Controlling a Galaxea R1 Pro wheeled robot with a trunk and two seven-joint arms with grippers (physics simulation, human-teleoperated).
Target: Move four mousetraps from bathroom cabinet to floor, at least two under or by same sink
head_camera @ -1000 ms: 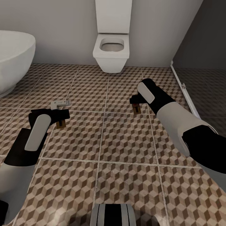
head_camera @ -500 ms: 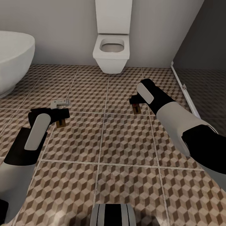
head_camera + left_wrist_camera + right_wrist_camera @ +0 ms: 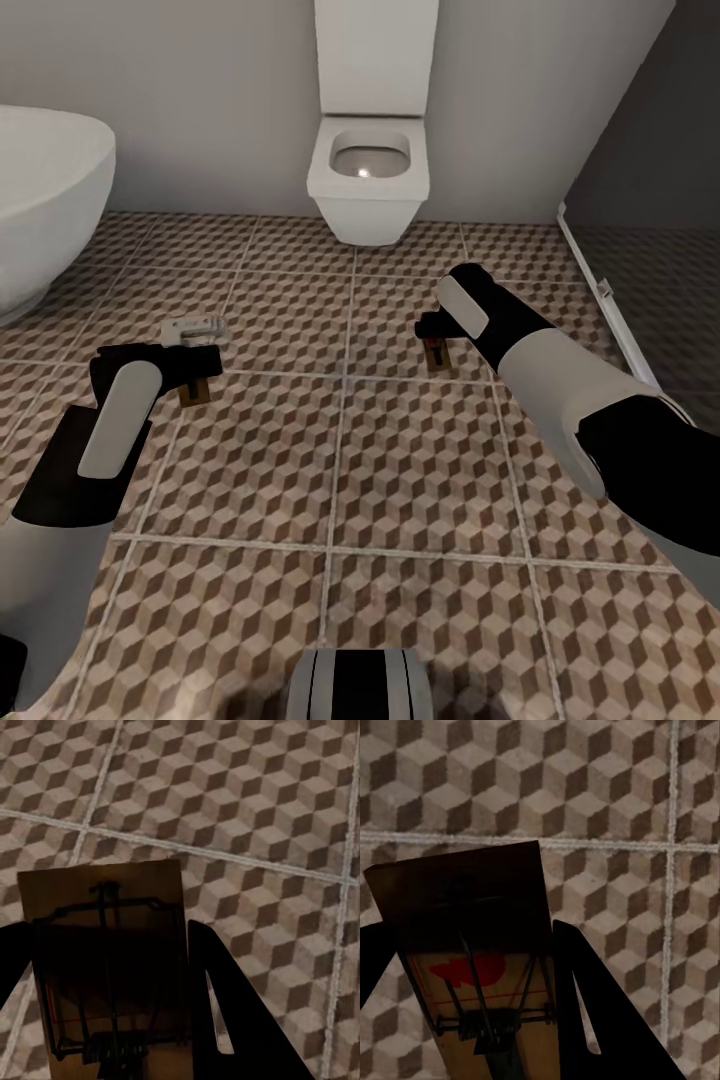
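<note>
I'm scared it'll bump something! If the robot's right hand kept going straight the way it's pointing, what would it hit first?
Probably the bathroom floor. The right gripper is shut on a mousetrap, and its wrist view shows patterned tiles ahead of the trap's front edge. How far off the floor is, I can't tell.

You're looking down on the bathroom floor (image 3: 400, 470): large square tiles printed with brown, beige and white cubes, pale grout lines between them. Lying flat on it at your 10 o'clock is a small pale grey object (image 3: 193, 329), too small to identify. At 9 o'clock the white bathtub (image 3: 45, 195) bulges over the tiles; whether its base touches them you cannot tell. At 2 o'clock a white threshold strip (image 3: 605, 305) runs along the floor's edge.
</note>
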